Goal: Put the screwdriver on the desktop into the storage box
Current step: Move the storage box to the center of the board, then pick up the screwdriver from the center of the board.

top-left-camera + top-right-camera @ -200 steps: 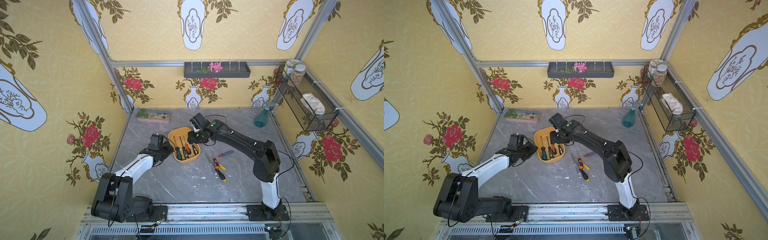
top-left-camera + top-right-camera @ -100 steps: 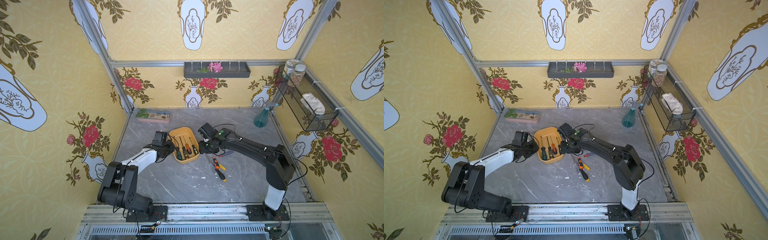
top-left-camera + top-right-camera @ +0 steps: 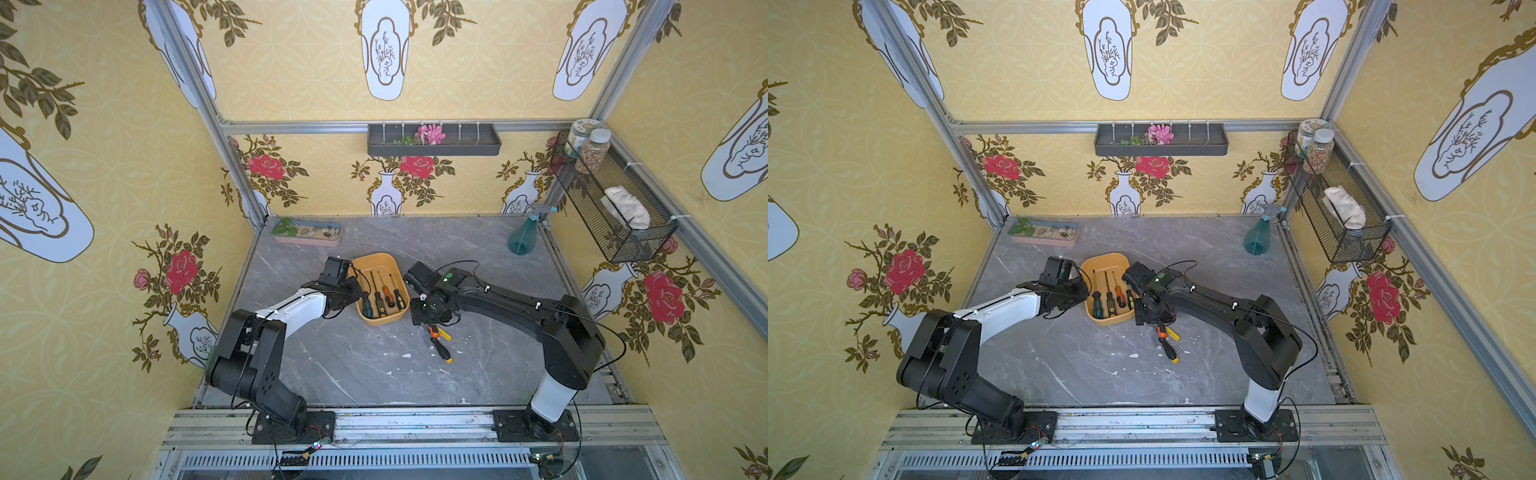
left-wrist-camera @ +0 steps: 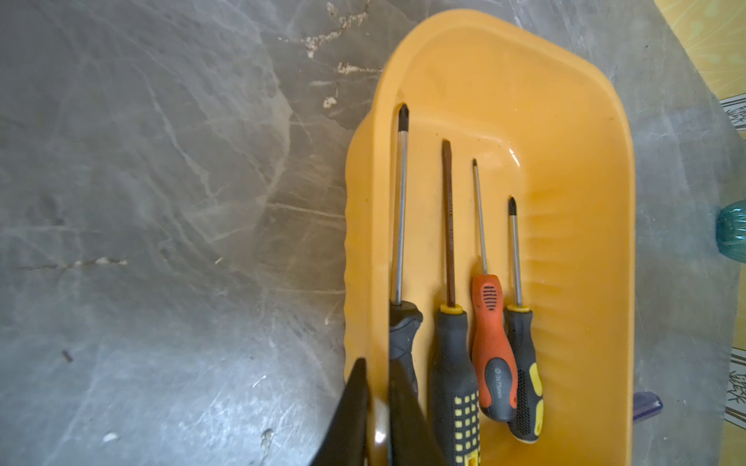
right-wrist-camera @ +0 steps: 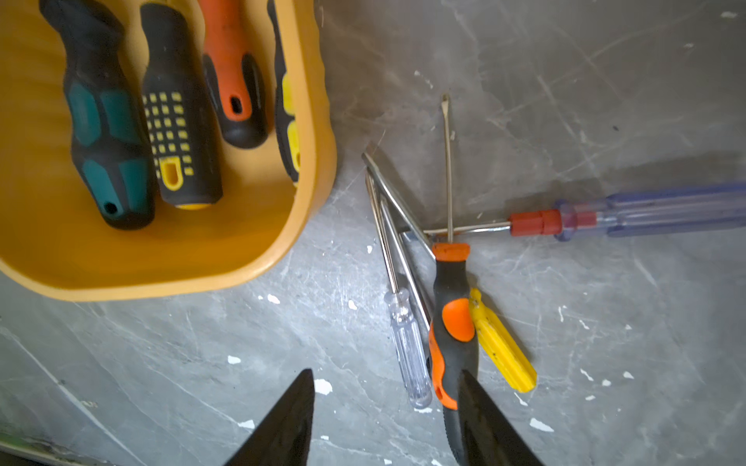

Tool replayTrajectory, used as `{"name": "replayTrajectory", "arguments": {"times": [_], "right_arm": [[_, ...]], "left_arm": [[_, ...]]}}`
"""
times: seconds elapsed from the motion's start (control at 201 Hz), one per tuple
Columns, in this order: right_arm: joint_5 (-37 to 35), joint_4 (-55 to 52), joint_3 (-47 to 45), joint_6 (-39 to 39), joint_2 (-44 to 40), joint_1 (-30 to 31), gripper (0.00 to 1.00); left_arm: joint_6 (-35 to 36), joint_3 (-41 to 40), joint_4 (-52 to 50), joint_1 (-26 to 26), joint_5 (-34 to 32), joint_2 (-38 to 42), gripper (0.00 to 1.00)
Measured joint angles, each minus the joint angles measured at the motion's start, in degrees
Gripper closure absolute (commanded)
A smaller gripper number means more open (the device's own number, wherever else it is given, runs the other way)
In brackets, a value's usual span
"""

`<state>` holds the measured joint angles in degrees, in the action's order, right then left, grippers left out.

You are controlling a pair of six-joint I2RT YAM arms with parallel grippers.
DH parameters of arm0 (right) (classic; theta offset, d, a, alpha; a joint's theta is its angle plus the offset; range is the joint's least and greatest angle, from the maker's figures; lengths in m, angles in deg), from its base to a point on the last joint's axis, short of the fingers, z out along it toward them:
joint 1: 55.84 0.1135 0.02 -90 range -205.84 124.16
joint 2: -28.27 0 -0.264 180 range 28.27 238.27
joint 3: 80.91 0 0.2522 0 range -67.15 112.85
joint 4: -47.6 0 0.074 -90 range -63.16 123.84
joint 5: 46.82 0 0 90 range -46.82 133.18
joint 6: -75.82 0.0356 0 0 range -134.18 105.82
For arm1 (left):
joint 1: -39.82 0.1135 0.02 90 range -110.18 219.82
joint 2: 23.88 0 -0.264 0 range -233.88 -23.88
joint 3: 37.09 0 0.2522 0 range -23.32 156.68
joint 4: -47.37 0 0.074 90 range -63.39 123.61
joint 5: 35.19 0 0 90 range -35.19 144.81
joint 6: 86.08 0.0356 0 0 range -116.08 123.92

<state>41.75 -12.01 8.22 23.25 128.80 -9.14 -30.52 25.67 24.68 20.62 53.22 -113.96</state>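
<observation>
Screwdriver (image 5: 452, 318), orange-black, just beside the storage box (image 5: 202, 282): handle by one finger (image 5: 484, 423) of the wide right gripper (image 5: 385, 373), shaft pointing away; left gripper (image 4: 377, 371) pinches the box wall.

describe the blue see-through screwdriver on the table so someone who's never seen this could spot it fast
On the grey desktop, beside the yellow-orange storage box, lies a loose pile of screwdrivers with crossed shafts. The blue screwdriver points its handle out sideways from the pile. Only it has a translucent blue-violet handle with a red collar; its neighbours' handles are clear, yellow and orange-and-black.
</observation>
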Motion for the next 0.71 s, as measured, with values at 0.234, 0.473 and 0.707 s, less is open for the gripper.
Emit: {"name": "replayTrajectory", "arguments": {"times": [0.234,0.473,0.707], "right_arm": [[-1.53,-2.54,-0.42,0.04,0.07,-0.83,0.54],[-1.09,-1.9,0.76,-0.2,3.96,-4.55,0.58],[1.62,0.87,0.76,-0.85,7.87,-6.75,0.65]], "left_arm": [[-4.24,-1.14,0.28,-0.02,-2.6,6.45,0.64],[-13.79,-5.46,1.81,-0.02,-3.26,13.0,0.62],[-20.2,-9.03,3.82,-0.02,-1.62,16.2,0.61]]}}
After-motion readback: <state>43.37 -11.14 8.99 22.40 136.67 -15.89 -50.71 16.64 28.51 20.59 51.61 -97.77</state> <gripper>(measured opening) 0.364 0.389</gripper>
